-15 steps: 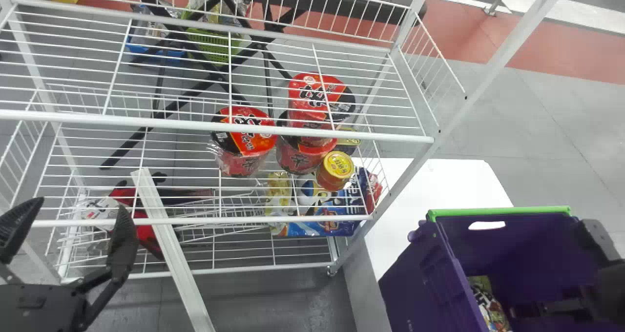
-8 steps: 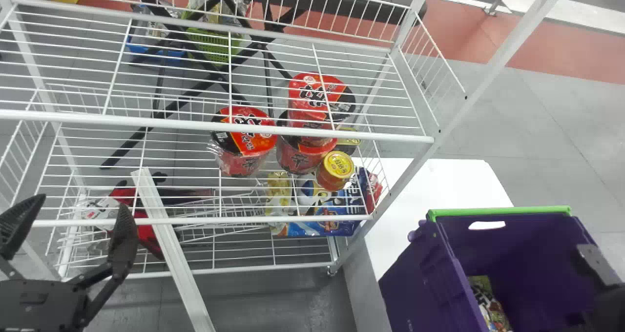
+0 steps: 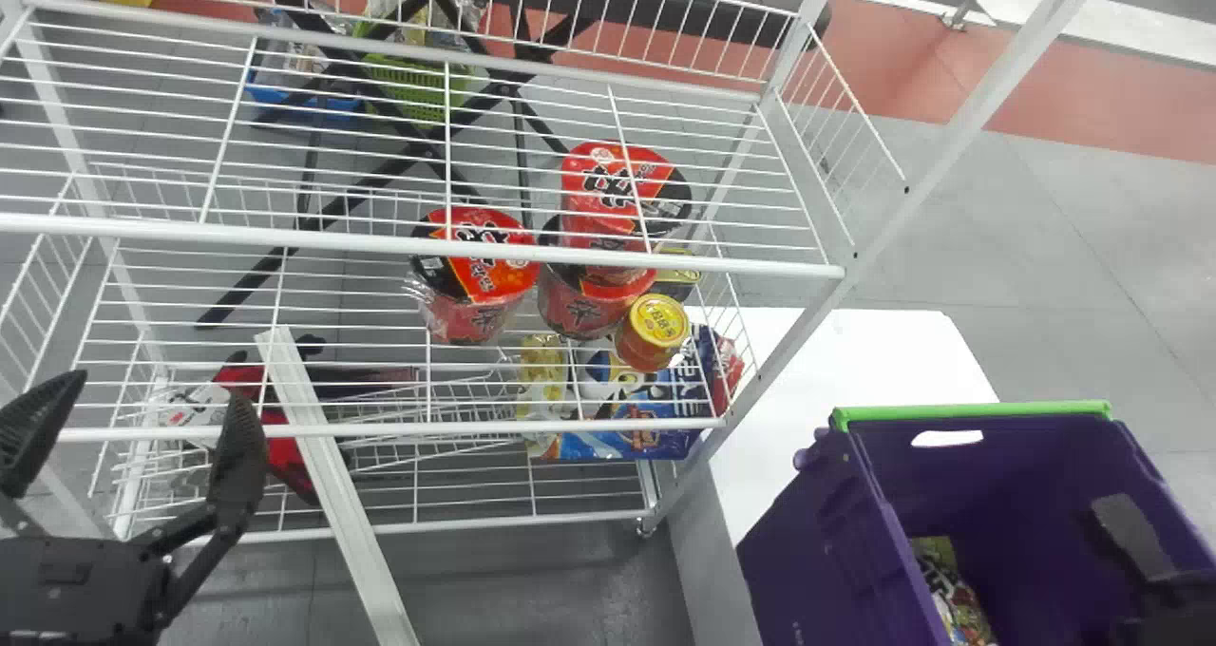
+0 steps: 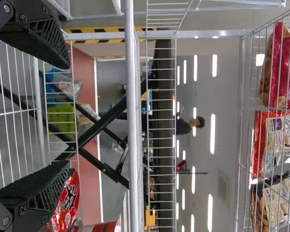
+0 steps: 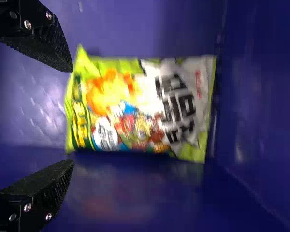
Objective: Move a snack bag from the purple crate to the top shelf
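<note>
Item: one snack bag (image 5: 140, 106), green, white and yellow, printed face shown, laid within the purple crate (image 3: 807, 551); not grasped.
Item: right gripper (image 3: 1130, 537), lowered into the crate; fingers spread wide, nothing held between them, the tips still well above the bag. The bag is not touched by a tip.
Item: left gripper (image 3: 147, 389), placed before the wire rack (image 3: 408, 247) at its left side; fingers parted widely, nothing held.
Item: white tabletop (image 3: 836, 351), placed beside the rack, near the crate.
Item: red tubs (image 3: 480, 275), seen through the rack's wires, with a yellow-lidded jar (image 3: 654, 331) beside them.
Item: packaged snacks (image 4: 275, 140), kept on wire shelving.
</note>
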`<state>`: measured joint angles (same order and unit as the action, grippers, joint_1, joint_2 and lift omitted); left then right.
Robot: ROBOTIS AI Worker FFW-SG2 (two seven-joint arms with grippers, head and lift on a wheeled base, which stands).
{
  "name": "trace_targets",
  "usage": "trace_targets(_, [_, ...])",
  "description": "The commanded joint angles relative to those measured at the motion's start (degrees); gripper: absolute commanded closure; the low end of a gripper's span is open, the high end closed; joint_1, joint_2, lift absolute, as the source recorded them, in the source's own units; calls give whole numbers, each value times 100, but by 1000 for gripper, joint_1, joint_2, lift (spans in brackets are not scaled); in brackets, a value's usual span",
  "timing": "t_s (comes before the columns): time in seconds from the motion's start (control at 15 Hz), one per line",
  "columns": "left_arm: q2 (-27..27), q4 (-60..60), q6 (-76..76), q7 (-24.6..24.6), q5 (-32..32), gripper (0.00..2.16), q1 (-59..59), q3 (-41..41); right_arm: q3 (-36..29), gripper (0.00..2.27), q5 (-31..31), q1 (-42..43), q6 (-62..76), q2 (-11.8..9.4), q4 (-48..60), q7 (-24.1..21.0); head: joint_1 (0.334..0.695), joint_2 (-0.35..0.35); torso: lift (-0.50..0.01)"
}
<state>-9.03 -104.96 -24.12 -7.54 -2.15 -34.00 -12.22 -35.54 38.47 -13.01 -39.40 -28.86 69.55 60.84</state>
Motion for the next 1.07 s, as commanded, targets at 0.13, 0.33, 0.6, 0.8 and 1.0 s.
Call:
trace_targets(0.13, [6,81,0,7,13,124,42,-17,73,161,-42,0,199,214,-21,-388,695,-350,-455])
trace_targets(0.33, [15,151,-53,-11,22,124,69,-17,126,161,-77,0,-100,319,-21,-1047,695,-350,-455])
trace_targets(0.6, [24,274,-53,-19,13,124,174,-176,135,164,-586,0,-135,372,-21,-1373,695,-350,-455])
trace_targets(0.8, [15,265,-53,-28,22,124,174,-184,249,164,-727,35,-135,433,-91,-1610,695,-350,-455])
trace_targets(1.0, [6,257,-53,-28,22,124,174,-176,469,164,-701,62,76,433,-320,-1988,695,-350,-455])
